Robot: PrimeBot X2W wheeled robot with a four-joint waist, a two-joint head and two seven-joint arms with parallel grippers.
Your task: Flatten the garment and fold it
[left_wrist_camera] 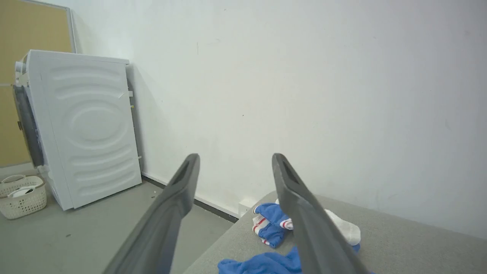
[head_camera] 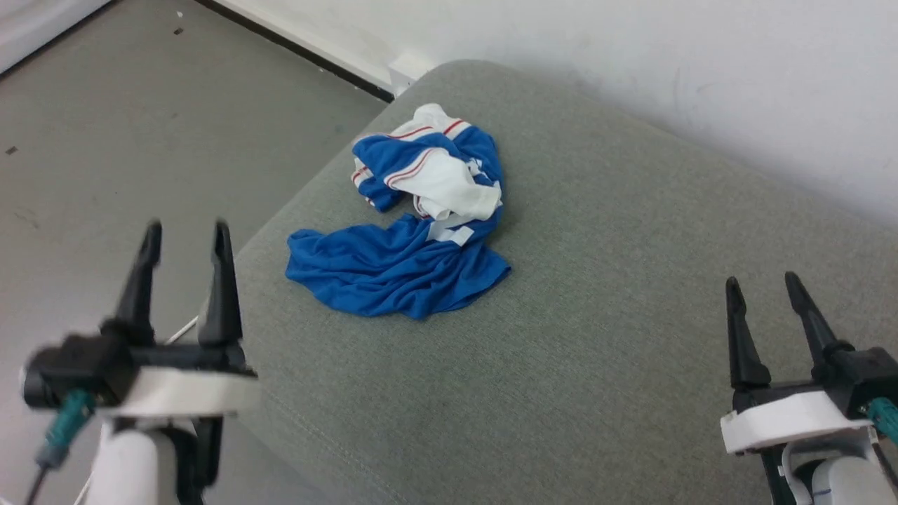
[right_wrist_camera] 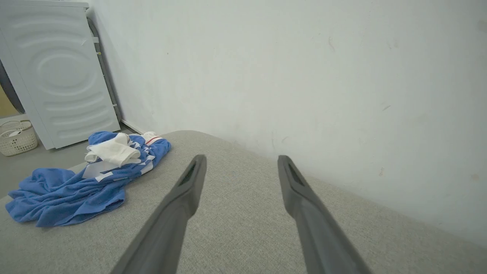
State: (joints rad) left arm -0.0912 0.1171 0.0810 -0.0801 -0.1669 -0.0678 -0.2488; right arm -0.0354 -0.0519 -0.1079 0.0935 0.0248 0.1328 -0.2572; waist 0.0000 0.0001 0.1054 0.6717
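The left fingers (head_camera: 140, 280) and right fingers (head_camera: 738, 337) are hanging released and empty. The crumpled garment (head_camera: 400, 270) lying beyond them is probably needing two well-separated grips.

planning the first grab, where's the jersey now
Head view: the garment lies crumpled on the grey cushion near its far-left corner, ahead of the left pincer.

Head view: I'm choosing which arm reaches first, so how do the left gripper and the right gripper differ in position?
The left gripper shows against the floor beside the edge of the grey cushion; the right gripper shows over the cushion. The left gripper sits nearer the garment than the right gripper. The left gripper looks blurred, the right gripper sharp. Both are open, empty, clear of the garment.
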